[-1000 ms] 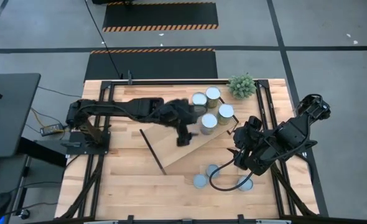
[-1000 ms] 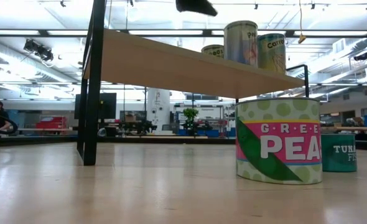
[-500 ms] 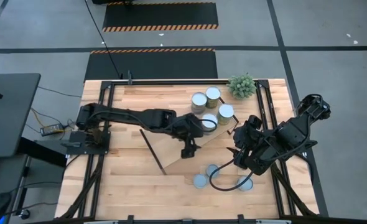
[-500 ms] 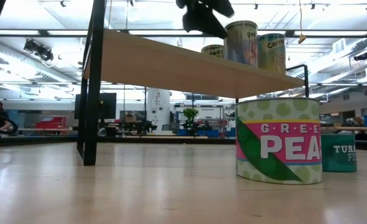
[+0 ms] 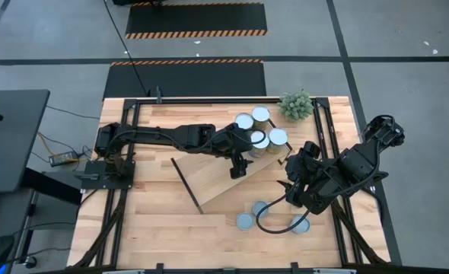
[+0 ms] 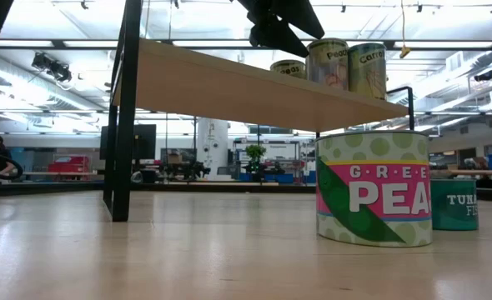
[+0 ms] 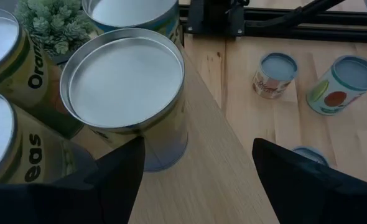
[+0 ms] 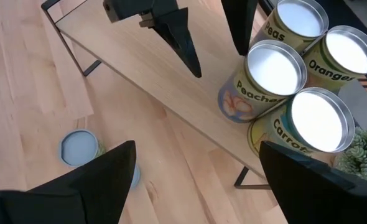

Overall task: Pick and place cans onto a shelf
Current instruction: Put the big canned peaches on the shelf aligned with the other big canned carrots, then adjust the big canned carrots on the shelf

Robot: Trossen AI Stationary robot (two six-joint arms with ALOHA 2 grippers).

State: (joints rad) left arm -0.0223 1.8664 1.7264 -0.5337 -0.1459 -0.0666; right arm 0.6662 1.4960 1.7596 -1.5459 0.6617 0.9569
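The light-wood shelf (image 5: 213,181) stands slantwise on the table, raised on black rails. Several cans stand bunched at its far end: Peaches (image 5: 259,140), Carrots (image 5: 276,137) and two more (image 5: 244,122) behind them. My left gripper (image 5: 243,158) hovers part open over the shelf just short of the Peaches can (image 7: 124,93), with the can ahead of its far finger (image 7: 118,180). My right gripper (image 5: 289,183) waits open and empty above the table by the shelf's right end. Three more cans (image 5: 259,207) stand on the tabletop near the front. My left gripper comes in level from the table's left, fingers part open. Its far finger (image 8: 239,28) stands right beside the Peaches can's side (image 7: 165,143); I cannot tell whether it touches. The can stands upright on the shelf.
A small green plant (image 5: 296,103) stands at the table's far right, just behind the cans. The Green Peas can (image 6: 374,187) and a tuna tin (image 6: 454,204) stand on the table beside the shelf. The shelf's left half is bare.
My left gripper has gone toward the table's right edge along the shelf, toward the cans. The Peaches can has slid on the shelf toward the far edge and now stands close against the other cans, still upright.
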